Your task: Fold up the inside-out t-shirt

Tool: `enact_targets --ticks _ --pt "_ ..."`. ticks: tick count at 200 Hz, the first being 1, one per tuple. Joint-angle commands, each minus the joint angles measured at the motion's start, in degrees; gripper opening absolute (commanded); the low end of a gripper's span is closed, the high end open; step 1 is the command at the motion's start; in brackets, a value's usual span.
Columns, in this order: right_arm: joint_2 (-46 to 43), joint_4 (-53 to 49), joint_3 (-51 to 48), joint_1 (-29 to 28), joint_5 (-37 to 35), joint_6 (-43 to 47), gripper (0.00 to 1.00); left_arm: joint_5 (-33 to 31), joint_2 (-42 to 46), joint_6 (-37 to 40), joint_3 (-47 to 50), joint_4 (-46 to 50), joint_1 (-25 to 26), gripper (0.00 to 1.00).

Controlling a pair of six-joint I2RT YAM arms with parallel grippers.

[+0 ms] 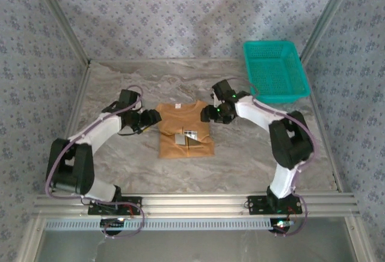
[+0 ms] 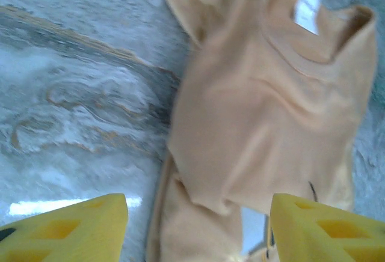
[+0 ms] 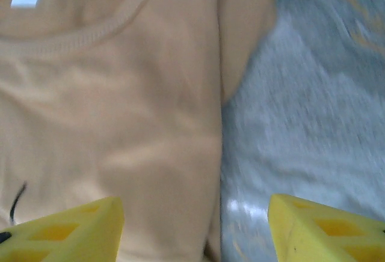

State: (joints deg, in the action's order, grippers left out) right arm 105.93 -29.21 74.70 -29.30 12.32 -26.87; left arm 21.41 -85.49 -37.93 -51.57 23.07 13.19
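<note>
1. The inside-out t-shirt (image 1: 183, 131) lies as a compact rectangle on the table, to the left of the teal basket (image 1: 271, 44), nearer the arm bases and well apart from it.
2. The right gripper (image 1: 211, 113) hangs between the basket and the shirt, at the shirt's basket-side edge. Its yellow fingers (image 3: 66, 229) are spread and hold nothing.
3. The left gripper (image 1: 152, 118) sits at the shirt's edge farthest from the basket. It is also spread, and its fingers (image 2: 69, 229) pinch no cloth.
4. The fold looks essentially made, but the step in hand is probably taking hold of the shirt.
5. To do that well, lower both claws to the shirt's upper edges and close on the cloth. The cloth is thin (it would likely drag with any fingertip that brushed it), and a sideways pull could tug the layered edges open.
6. Writing:
   - The small white label (image 2: 307, 9) at the neckband carries print too blurred to read.
   - A pale patch (image 1: 187, 136) lies on the shirt's half farther from the basket, and I cannot tell what it is.
   - A short dark mark (image 3: 18, 201) shows on the cloth, and it is not lettering.
</note>
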Motion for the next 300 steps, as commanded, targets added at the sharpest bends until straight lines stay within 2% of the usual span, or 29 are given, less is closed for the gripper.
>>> enact_targets --ticks 1,15,54,90,104,144,164,192,230,271,285,300 --pt "5.78 -4.92 6.01 -0.65 -4.56 1.09 0.65 4.27 -1.60 0.85 -2.01 -1.88 -1.60 0.63" --pt "8.70 -7.90 9.06 -1.06 -6.07 0.25 0.65 4.33 -1.78 1.18 -2.54 -1.58 -2.23 0.62" --pt "13.89 -7.18 13.75 -3.60 -5.42 -2.36 0.62 4.17 -4.08 1.75 -3.01 -1.67 -3.60 0.60" --pt "18.71 -9.26 17.28 -5.42 -5.95 -3.61 0.46 4.17 -6.71 1.61 -3.18 -2.59 -3.79 0.59" --pt "18.96 -9.84 16.77 -5.33 -6.18 -3.96 0.45 3.80 -8.03 1.94 -3.68 -2.64 -3.79 0.59" --pt "17.78 -8.03 14.29 -3.15 -4.60 -1.26 0.23 5.43 -14.56 1.17 -7.20 -5.56 -3.32 0.58" --pt "17.64 -5.93 13.20 -1.84 -2.24 0.05 0.18 6.25 -17.48 0.36 -8.99 -7.82 -1.75 0.58" --pt "18.56 -6.88 14.40 -2.27 -2.21 1.42 0.18 7.33 -20.33 -0.98 -11.38 -10.45 0.46 0.53" --pt "19.23 -6.89 14.42 -2.34 -1.69 1.45 0.18 7.08 -22.56 -1.72 -13.73 -11.90 1.11 0.55" --pt "18.94 -7.00 14.95 -2.12 -1.33 1.68 0.18 8.24 -29.46 -2.64 -14.88 -13.18 3.79 0.53" --pt "19.12 -6.87 15.13 -2.04 -1.24 1.74 0.18 8.67 -31.28 -3.87 -14.60 -15.39 5.07 0.49" --pt "19.40 -6.63 15.17 -2.03 -1.07 1.88 0.18 8.83 -32.70 -4.98 -14.48 -17.28 6.58 0.39"
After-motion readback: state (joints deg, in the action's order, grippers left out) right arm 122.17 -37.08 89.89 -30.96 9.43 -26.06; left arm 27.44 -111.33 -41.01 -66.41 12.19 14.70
